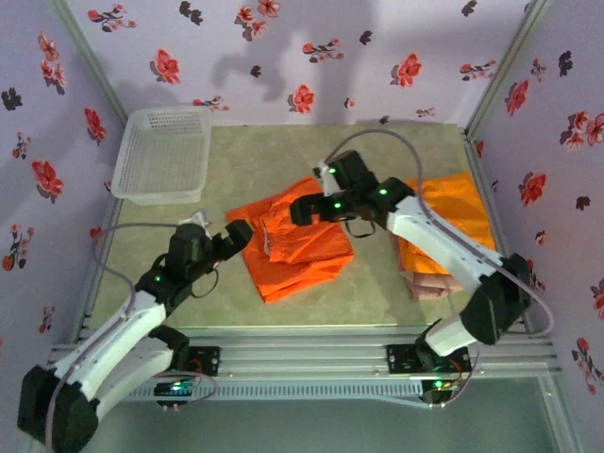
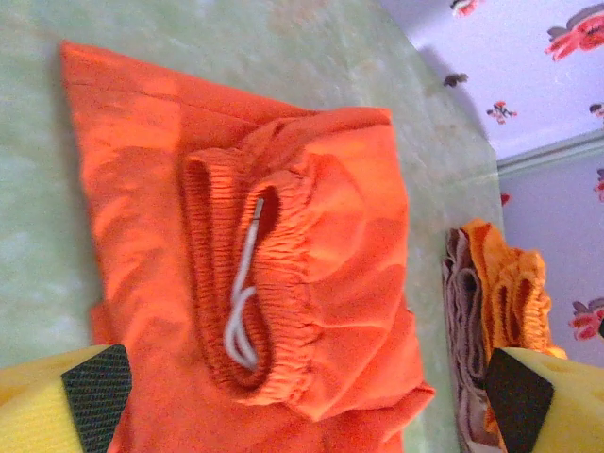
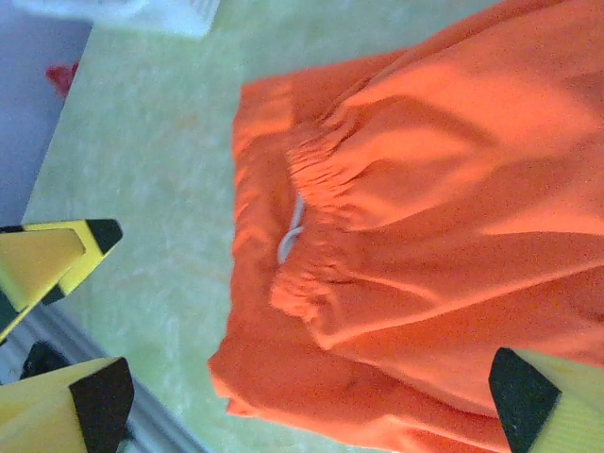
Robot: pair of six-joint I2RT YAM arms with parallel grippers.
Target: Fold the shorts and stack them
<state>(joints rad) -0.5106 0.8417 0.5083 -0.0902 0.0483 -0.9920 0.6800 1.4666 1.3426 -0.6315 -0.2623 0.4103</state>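
One pair of orange shorts (image 1: 300, 247) lies loosely folded in the middle of the table, its waistband and white drawstring (image 2: 243, 302) facing up. My left gripper (image 1: 238, 236) is open at the shorts' left edge; in its wrist view the gripper (image 2: 302, 401) hovers over the cloth with nothing held. My right gripper (image 1: 302, 209) is open over the far edge of the shorts (image 3: 444, 217), and its gripper (image 3: 311, 401) spans the fabric without pinching it. At the right lies a stack: orange shorts (image 1: 460, 219) on pink-beige shorts (image 1: 427, 285).
A white mesh basket (image 1: 162, 153) stands at the back left. Flowered walls close in the back and both sides. An aluminium rail (image 1: 302, 354) runs along the near edge. The stack (image 2: 491, 311) lies just right of the middle shorts.
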